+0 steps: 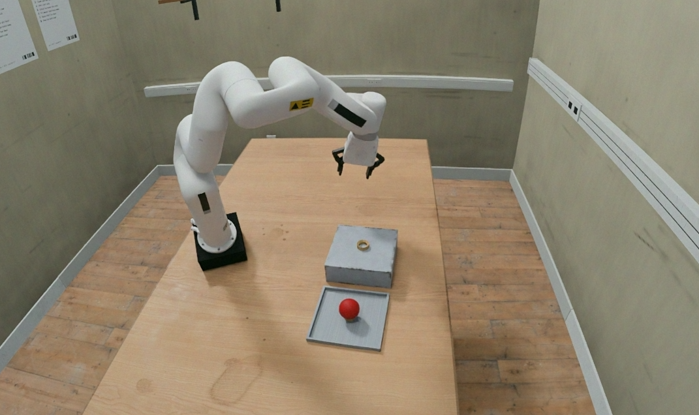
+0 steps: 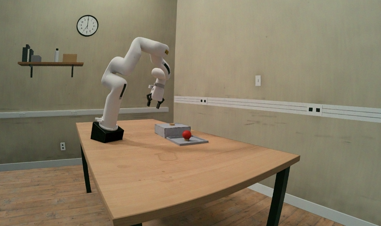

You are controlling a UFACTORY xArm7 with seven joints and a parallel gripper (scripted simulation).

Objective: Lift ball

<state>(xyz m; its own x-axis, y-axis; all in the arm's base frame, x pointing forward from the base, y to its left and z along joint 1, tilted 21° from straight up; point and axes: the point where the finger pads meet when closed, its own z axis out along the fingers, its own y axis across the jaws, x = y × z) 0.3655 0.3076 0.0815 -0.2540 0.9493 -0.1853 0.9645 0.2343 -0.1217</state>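
Note:
A red ball [image 1: 348,308] rests on a small ring in the middle of a shallow grey tray [image 1: 348,320] on the wooden table. In the exterior view the ball [image 2: 186,134] shows on its tan ring [image 2: 186,139] in the tray [image 2: 186,140]. My gripper [image 1: 355,170] hangs high above the table, well behind the tray and beyond the grey block. Its fingers are wide open and empty. It also shows in the exterior view [image 2: 154,104], up and to the left of the ball.
A grey block [image 1: 361,255] stands just behind the tray, with a second tan ring [image 1: 362,244] on top. The robot base [image 1: 220,247] sits on a black plinth at the table's left. The table edge runs close to the right of tray and block.

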